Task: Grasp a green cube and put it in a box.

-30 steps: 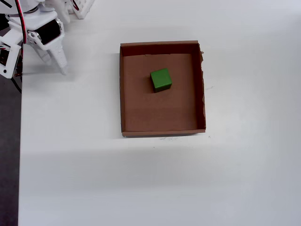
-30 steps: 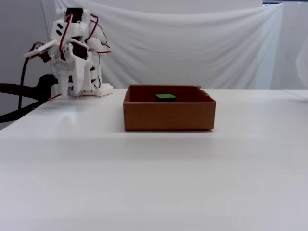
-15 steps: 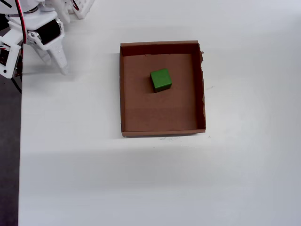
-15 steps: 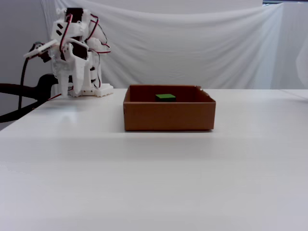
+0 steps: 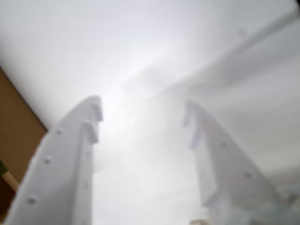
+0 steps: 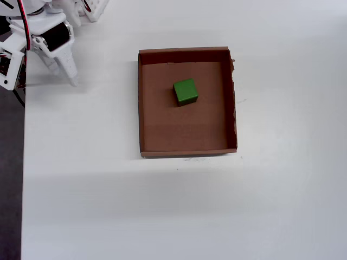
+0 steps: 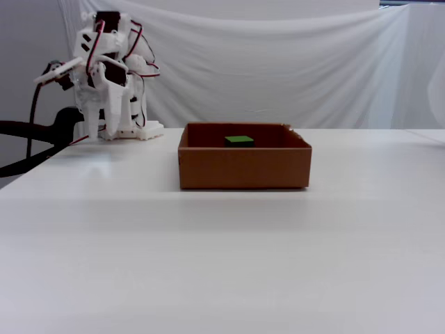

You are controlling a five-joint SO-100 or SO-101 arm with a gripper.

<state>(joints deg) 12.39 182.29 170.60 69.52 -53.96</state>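
Cube [image 6: 185,91] — inside box [image 6: 187,150], near its middle. End effector [image 6: 69,73] — released, empty, parked at table [image 6: 162,206] corner, well apart. Step: placement apparently done; no further move appears needed.

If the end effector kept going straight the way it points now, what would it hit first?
Most likely the bare white table. The end effector points down, well clear of the box and the green cube, with nothing between its open fingers in the wrist view.

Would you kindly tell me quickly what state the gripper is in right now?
Gripper: open and empty; the green cube lies in the box.
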